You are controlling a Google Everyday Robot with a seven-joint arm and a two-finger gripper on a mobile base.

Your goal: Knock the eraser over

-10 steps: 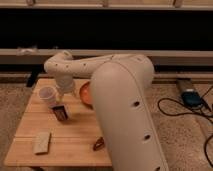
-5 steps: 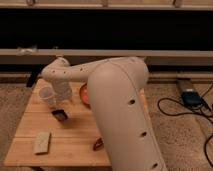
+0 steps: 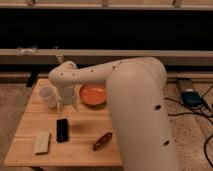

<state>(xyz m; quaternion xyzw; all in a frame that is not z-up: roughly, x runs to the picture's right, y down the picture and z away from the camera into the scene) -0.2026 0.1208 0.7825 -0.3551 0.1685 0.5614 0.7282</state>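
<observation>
The eraser is a small black block that lies flat on the wooden table, in front of the white cup. My gripper hangs at the end of the big white arm, just behind the eraser and to the right of the cup. It is a little apart from the eraser and holds nothing that I can see.
An orange plate sits right of the gripper. A pale beige pad lies at the front left, a reddish-brown elongated object at the front right. The white arm covers the table's right side. Cables and a blue device lie on the floor to the right.
The eraser stood upright under the gripper before; now it lies flat, tipped toward the table's front. The arm's end swung slightly right and toward the table's front.
</observation>
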